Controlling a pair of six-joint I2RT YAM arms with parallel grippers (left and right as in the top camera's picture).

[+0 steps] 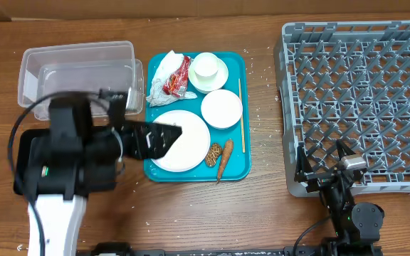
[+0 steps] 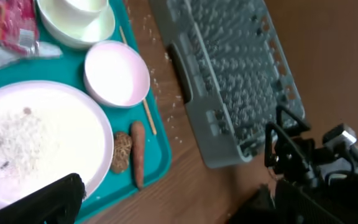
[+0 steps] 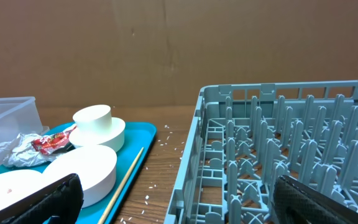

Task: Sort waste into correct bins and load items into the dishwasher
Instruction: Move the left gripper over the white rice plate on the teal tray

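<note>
Looking across the brown wooden surface [image 1: 262, 213], I find the large square grey plastic dish rack [image 1: 361, 92] on my right side, pegs upright. My right pincer [image 1: 324, 162] hangs at the rack's near edge, its fingers spread wide apart with nothing between them.

Next in size, the teal rectangular serving tray [image 1: 237, 167] lies in the middle, well apart from the rack. Just beside the teal tray's far-left corner stands the clear rectangular plastic tub [image 1: 77, 60].

My left pincer [image 1: 159, 136] hovers above the left edge of the large round white plate [image 1: 191, 146], which lies on the near half of the teal tray; its fingers stand apart and hold nothing.

Behind the plate sits a smaller white bowl [image 1: 221, 108], and behind that a second white bowl [image 1: 221, 80] with the small white cup [image 1: 206, 66] standing inside it.

At the far-left corner of the tray lies the crumpled white paper napkin [image 1: 164, 71], with the red-and-white snack wrapper [image 1: 179, 78] touching it.

A thin long wooden stick [image 1: 241, 114] runs along the tray's right rim. The small orange carrot-like stick [image 1: 224, 158] lies right of the plate, with the brown lumpy food piece [image 1: 213, 153] between the two.

Loose white rice grains [image 2: 17, 140] speckle the plate.
</note>
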